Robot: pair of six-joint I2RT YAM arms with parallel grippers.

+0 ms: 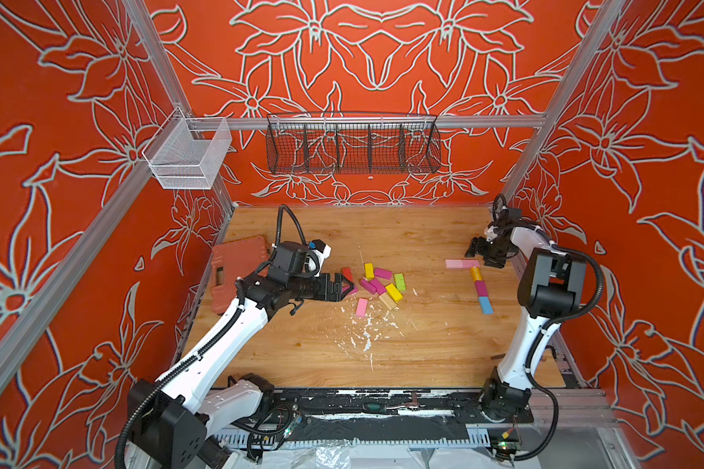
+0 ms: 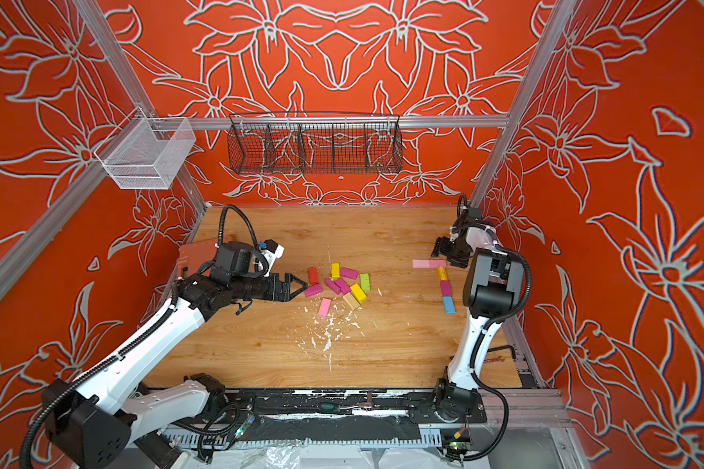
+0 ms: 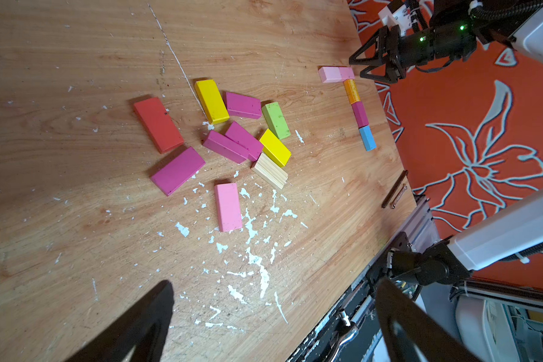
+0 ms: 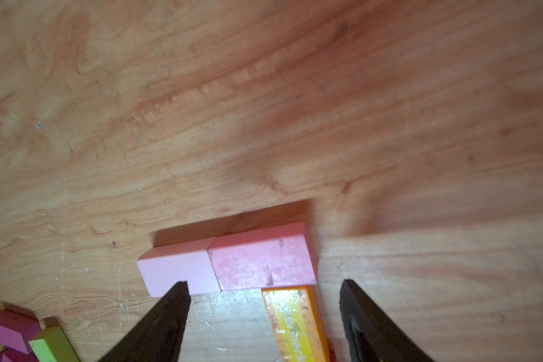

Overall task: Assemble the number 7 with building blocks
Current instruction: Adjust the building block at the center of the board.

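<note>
Number 7 [image 1: 481, 289] lies flat by the tabletop's [image 1: 423, 345] right edge: pink bar [image 1: 462, 263] parallel to the far edge, stem's [image 1: 476, 273] long axis running toward the near edge. Loose building blocks [image 1: 378, 285] lie mid-table as stock. Left gripper [image 3: 273, 282] gapes beside them; right gripper [image 4: 264, 282], released, straddles the 7's corner, probably squaring it.

A: The worktop [image 3: 76, 62] looks like wood-grain board, scuffed and flecked with white chips.
B: The building blocks [image 3: 226, 146] are painted matt. The pale block [image 3: 270, 171] is bare, ridged wood.
A: The orange block [image 4: 295, 322] looks glossier, with worn print.
B: The tool case [image 1: 236, 260] is matt plastic, and the basket [image 1: 352, 148] is black wire.
</note>
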